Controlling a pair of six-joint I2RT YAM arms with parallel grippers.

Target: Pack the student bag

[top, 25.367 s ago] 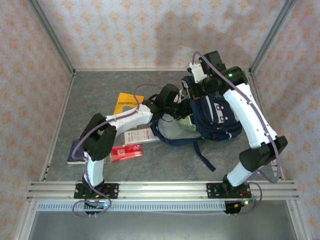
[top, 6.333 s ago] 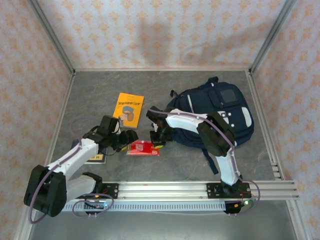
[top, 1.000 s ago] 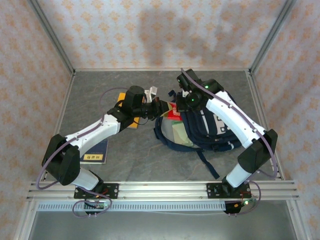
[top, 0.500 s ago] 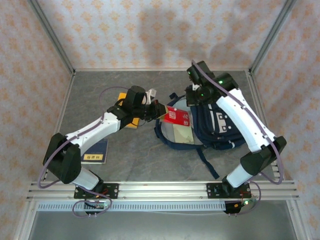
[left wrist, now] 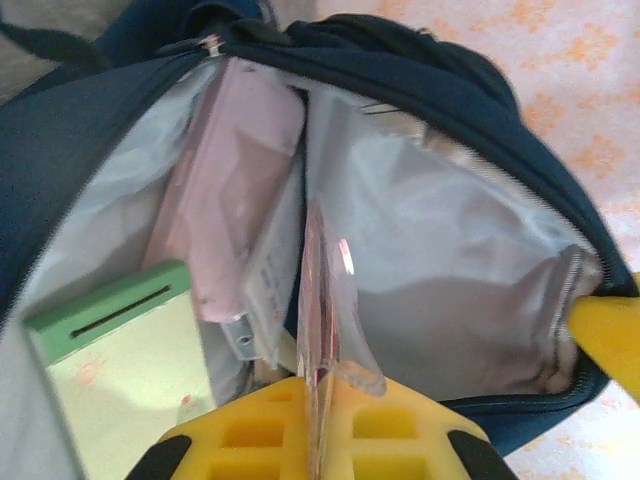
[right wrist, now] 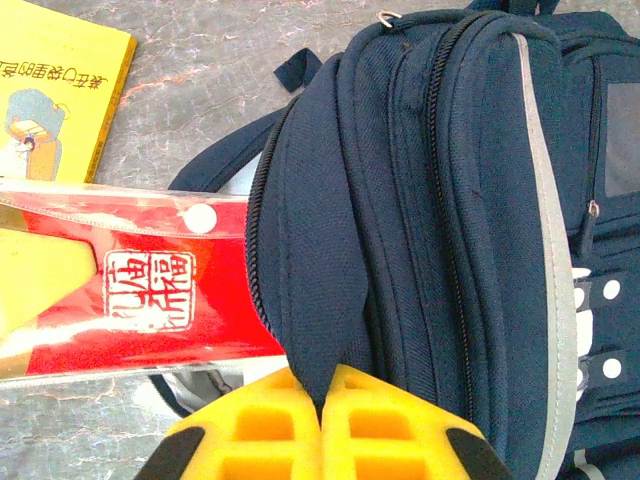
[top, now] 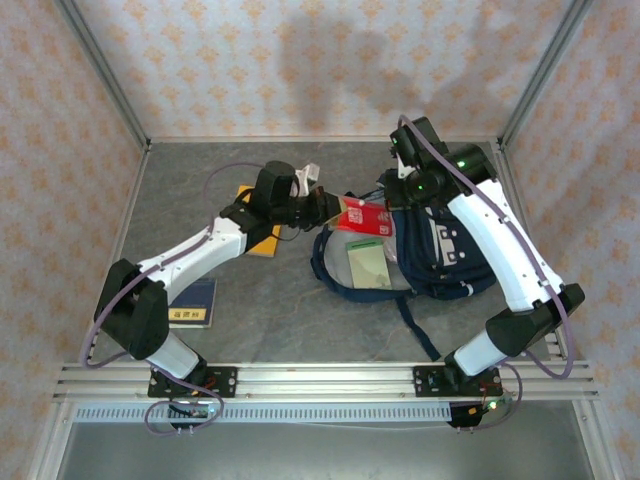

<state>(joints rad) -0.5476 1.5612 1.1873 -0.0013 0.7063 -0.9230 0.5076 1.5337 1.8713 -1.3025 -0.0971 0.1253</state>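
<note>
Though illegible, square seal (right wrist: pixel 148 290) on red pouch (right wrist: pixel 215 325)

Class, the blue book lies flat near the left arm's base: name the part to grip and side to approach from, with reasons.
Probably grip the blue book by its right edge, coming over the bare table there: it lies flat and thin, so only an edge offers purchase, and the left arm's elbow crowds its other side.

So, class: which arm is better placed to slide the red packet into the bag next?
Left. The left gripper is shut on the packet at the open mouth of the bag; the right gripper is pinching its edge, holding it open.
</note>
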